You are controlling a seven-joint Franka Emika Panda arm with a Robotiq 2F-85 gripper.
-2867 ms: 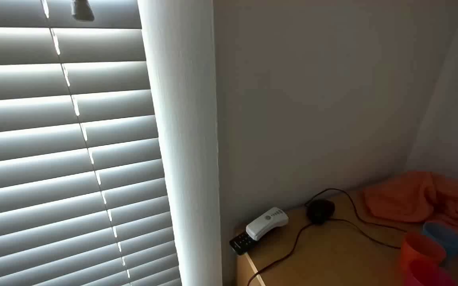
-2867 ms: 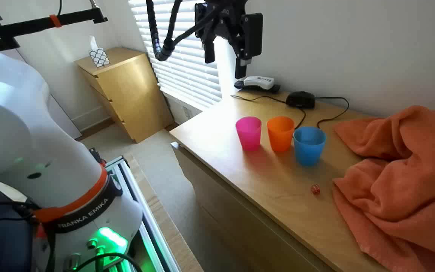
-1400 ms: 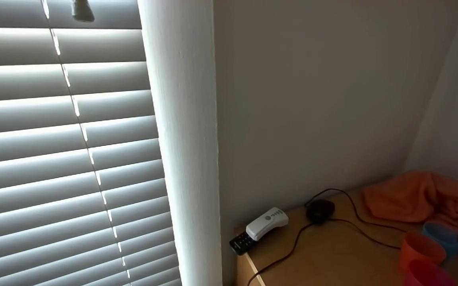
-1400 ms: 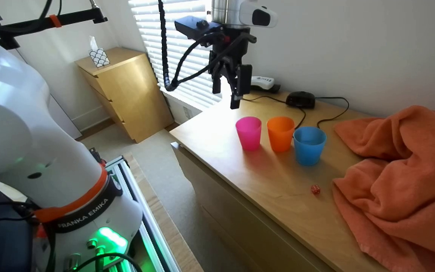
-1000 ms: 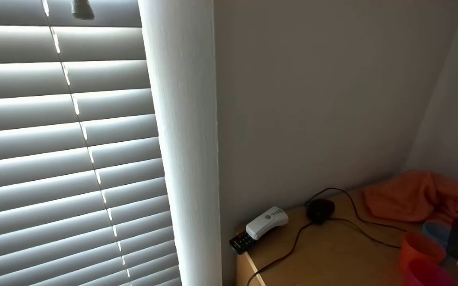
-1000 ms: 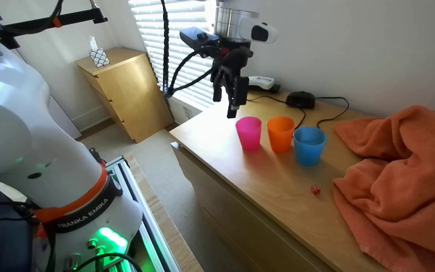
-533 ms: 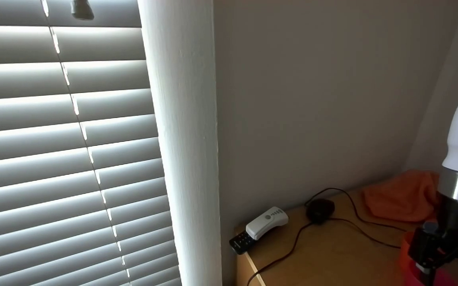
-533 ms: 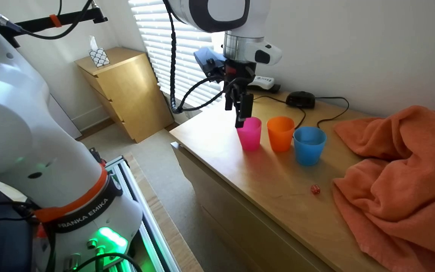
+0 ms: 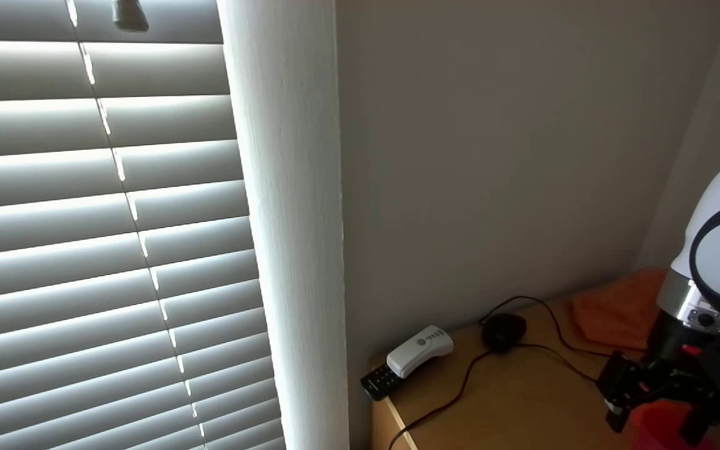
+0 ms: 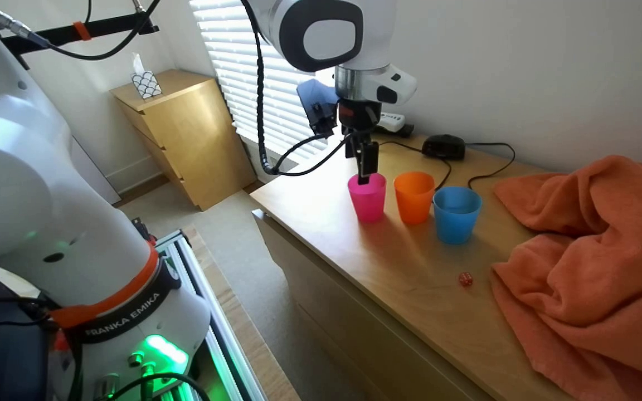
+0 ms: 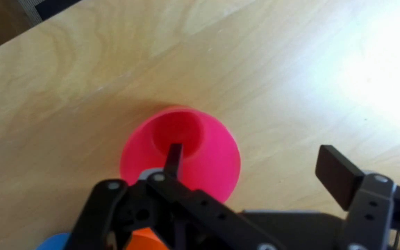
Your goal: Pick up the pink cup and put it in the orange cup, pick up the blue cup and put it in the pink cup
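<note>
The pink cup (image 10: 370,205), orange cup (image 10: 413,199) and blue cup (image 10: 457,217) stand upright in a row on the wooden dresser top. My gripper (image 10: 356,168) is open and empty, low over the pink cup. In the wrist view the gripper (image 11: 252,161) has one finger over the mouth of the pink cup (image 11: 221,156). The other finger is out to the right, beyond the rim. Parts of the orange cup (image 11: 146,241) and blue cup (image 11: 52,242) show at the bottom edge. In an exterior view the gripper (image 9: 655,425) covers much of the pink cup; the blue cup is hidden there.
An orange cloth (image 10: 594,267) lies crumpled beside the blue cup, with a small red die (image 10: 465,279) near it. A black device (image 10: 443,147) with cables and a white remote (image 9: 420,351) on a black one lie along the wall. The dresser's front edge is close to the cups.
My gripper has come down from high near the window to just over the pink cup and has turned somewhat. It has stayed open. The cups have not moved.
</note>
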